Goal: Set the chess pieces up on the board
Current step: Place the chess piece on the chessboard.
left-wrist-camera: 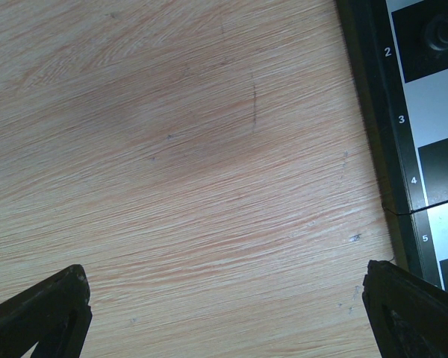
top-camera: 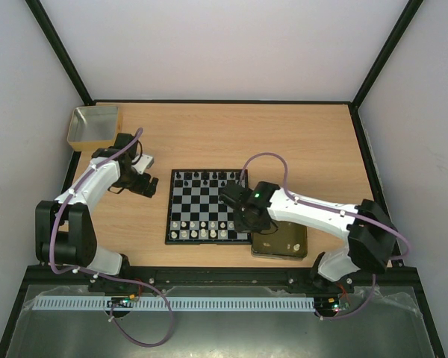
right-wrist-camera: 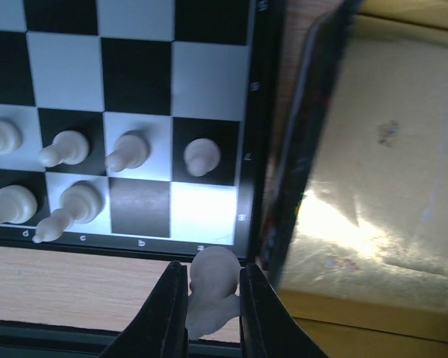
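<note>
Our right gripper [right-wrist-camera: 212, 283] pinched a white chess piece [right-wrist-camera: 215, 267], base forward, at the board's [right-wrist-camera: 138, 74] near edge; the empty corner square [right-wrist-camera: 201, 205] lay just ahead of it.

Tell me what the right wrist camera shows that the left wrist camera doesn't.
Right wrist only: the right claw shut on a white piece, white pieces standing on the board, the gold tray beside it. Left wrist only: the left claw open over the table, a dark piece near the board's numbered edge. Both: the board's edge and the wooden table.
</note>
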You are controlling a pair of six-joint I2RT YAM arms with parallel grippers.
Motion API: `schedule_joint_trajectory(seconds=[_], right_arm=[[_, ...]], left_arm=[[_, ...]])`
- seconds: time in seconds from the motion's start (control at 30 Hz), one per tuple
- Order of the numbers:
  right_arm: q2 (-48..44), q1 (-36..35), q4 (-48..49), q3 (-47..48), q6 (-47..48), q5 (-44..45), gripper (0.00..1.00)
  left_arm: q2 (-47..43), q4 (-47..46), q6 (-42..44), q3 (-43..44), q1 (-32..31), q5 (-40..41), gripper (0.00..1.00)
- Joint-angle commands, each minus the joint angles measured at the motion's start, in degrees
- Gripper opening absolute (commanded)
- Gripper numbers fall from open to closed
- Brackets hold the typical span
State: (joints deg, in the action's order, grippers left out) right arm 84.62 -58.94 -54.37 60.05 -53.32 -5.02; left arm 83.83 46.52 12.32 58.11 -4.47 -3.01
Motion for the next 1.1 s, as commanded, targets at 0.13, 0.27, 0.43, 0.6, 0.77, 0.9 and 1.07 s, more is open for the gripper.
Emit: schedule_joint_trajectory(seconds=[0.13, 0.27, 0.43, 0.6, 0.77, 0.9, 1.07], right_arm=[[4.2, -1.9, 2.6, 3.6, 1.2, -2.4, 0.11], [6.0, -1.8, 3.4, 4.0, 1.8, -2.9, 0.12], [7.6, -1.8, 4.5, 3.6, 1.8, -3.4, 0.12], [9.3, -1.9, 5.8, 3.6, 2.2, -4.2, 0.13], [10.5, -1.8, 6.6, 4.0, 2.5, -4.4, 0.14], [10.6, -1.9, 7.3, 3.2, 2.4, -4.5, 0.14], [11.1, -1.8, 7.9, 3.3, 2.3, -4.5, 0.16]], left_arm=[[-0.2, 0.3, -0.6, 0.2, 0.4, -0.7, 0.99], [0.0, 0.4, -0.4, 0.3, 0.4, -0.9, 0.99], [0.1, 0.4, -0.4, 0.3, 0.4, -1.0, 0.99], [0.0, 0.4, -0.4, 0.3, 0.5, -1.0, 0.99], [-0.1, 0.4, -0.4, 0.3, 0.5, -0.9, 0.99], [-0.2, 0.3, -0.4, 0.3, 0.6, -0.9, 0.99], [-0.2, 0.3, -0.5, 0.3, 0.6, -0.8, 0.99]])
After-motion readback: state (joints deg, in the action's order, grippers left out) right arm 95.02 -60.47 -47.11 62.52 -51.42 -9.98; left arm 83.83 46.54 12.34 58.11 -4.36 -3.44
